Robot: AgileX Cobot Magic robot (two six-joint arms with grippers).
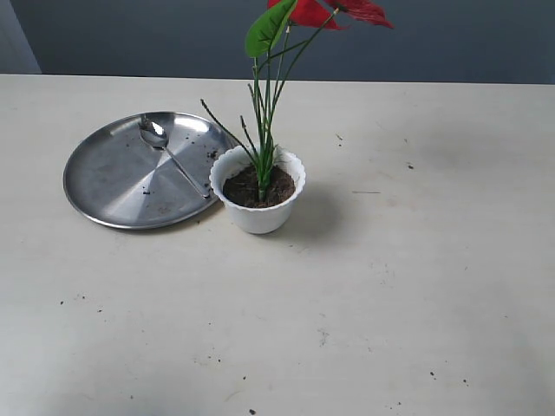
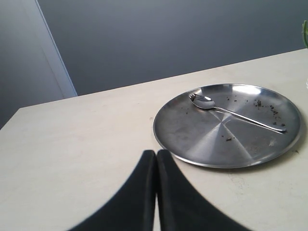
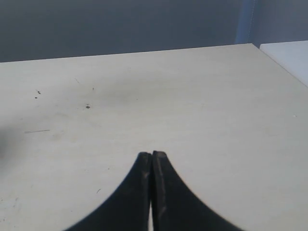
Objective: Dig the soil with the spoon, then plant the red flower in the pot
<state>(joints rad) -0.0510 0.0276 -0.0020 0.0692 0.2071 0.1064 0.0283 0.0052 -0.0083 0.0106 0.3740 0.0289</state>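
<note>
The small white scalloped pot (image 1: pixel 258 192) stands mid-table, filled with dark brown soil (image 1: pixel 244 187). The red flower (image 1: pixel 334 11) stands upright in that soil, its thin green stems (image 1: pixel 264 130) and green leaf (image 1: pixel 268 29) rising to the top edge of the exterior view. The steel spoon (image 1: pixel 172 154) lies on the round steel plate (image 1: pixel 113 178) left of the pot, also visible as the spoon (image 2: pixel 237 113) in the left wrist view. My left gripper (image 2: pixel 156 153) is shut and empty, short of the plate's rim. My right gripper (image 3: pixel 152 155) is shut and empty over bare table. Neither arm shows in the exterior view.
Soil crumbs dot the plate (image 2: pixel 269 107) and the cream table (image 1: pixel 408 286). A grey wall runs behind the table's far edge. A green leaf tip (image 2: pixel 305 32) pokes into the left wrist view.
</note>
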